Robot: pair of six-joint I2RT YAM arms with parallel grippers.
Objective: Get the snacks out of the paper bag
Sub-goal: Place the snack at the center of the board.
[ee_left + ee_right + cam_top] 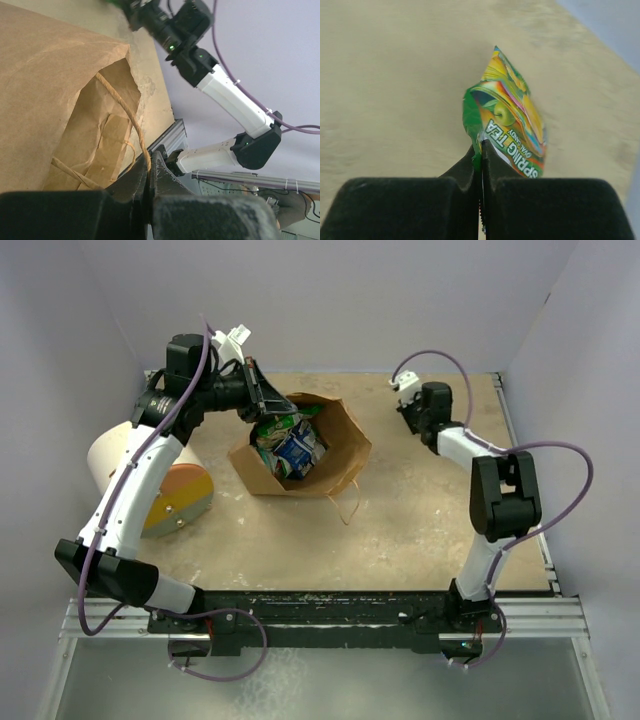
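The paper bag [45, 75] is being steadied by its handle [131, 116] in the clamped left gripper [149, 159] while a Spring Tea packet [512, 125] is being pinched in the right gripper [480, 150]

The top camera looks down from above and behind the 2 bases, covering the whole desk [420, 530]. The left wrist camera sits close behind the left gripper [149, 172], facing past the paper bag [55, 85] to the right arm [230, 97]; the top view shares both. The right wrist camera looks closely along the right gripper [481, 160] at a green-yellow packet [512, 125] and blurred desk.
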